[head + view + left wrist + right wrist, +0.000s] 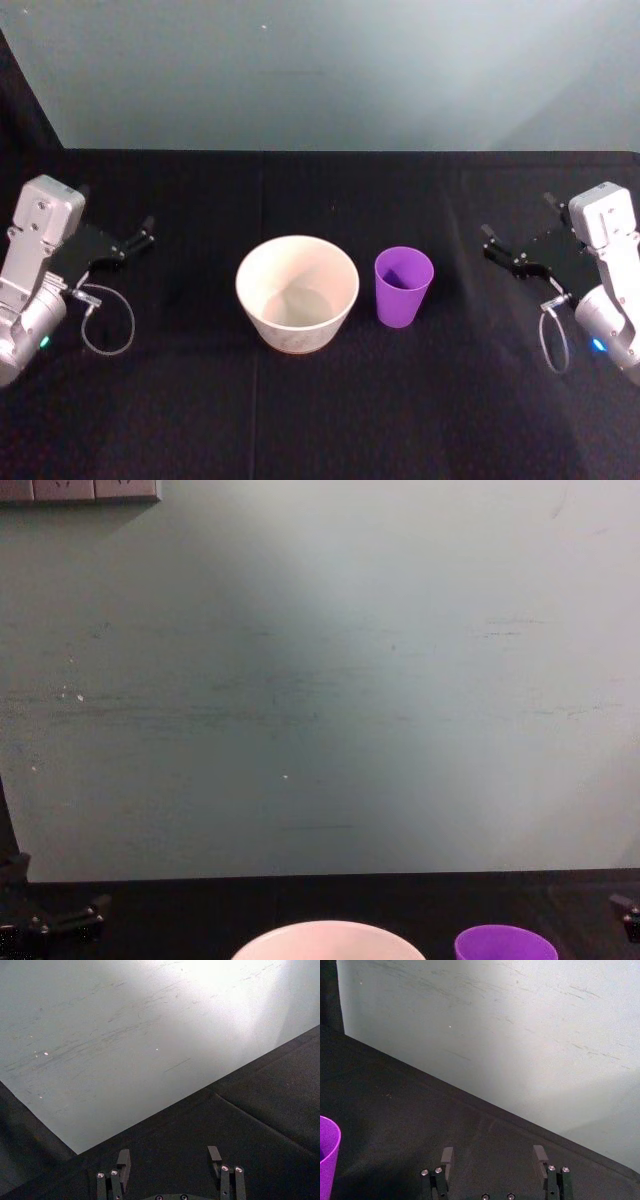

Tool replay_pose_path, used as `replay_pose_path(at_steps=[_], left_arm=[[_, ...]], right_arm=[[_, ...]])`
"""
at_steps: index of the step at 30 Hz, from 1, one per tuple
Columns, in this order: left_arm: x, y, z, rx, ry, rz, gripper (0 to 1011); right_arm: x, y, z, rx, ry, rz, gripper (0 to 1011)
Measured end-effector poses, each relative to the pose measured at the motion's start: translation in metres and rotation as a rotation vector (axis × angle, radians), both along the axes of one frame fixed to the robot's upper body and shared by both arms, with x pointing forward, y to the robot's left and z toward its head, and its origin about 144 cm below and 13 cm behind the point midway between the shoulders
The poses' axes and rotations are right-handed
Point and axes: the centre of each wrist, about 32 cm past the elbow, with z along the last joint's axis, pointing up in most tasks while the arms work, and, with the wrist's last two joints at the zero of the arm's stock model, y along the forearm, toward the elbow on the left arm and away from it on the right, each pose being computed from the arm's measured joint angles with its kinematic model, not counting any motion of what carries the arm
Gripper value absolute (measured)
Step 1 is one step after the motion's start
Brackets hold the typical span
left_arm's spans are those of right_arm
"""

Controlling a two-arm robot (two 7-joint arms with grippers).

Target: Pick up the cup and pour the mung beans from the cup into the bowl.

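The purple cup stands upright on the black table, just right of the wide white bowl. The mung beans are hidden; I see only the cup's purple inside. My left gripper hovers open at the table's left side, well away from the bowl. My right gripper is open at the right, a short gap from the cup. In the right wrist view the open gripper holds nothing, and the cup sits off to one side. The left wrist view has its gripper open over bare cloth. In the chest view the bowl and cup peek up.
Black cloth covers the table, with free room in front of and behind the bowl and cup. A pale grey-green wall rises at the table's far edge. A cable loop hangs by the left arm, another by the right.
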Motion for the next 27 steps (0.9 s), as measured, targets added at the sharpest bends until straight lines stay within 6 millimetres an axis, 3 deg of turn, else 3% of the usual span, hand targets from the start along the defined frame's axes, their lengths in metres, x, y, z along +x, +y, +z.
replay_pose_path(at_steps=[27], left_arm=[[0.0000,0.0000,0.0000,0.000,0.000,0.000,1000]], right_arm=[[0.0000,0.0000,0.0000,0.000,0.000,0.000,1002]])
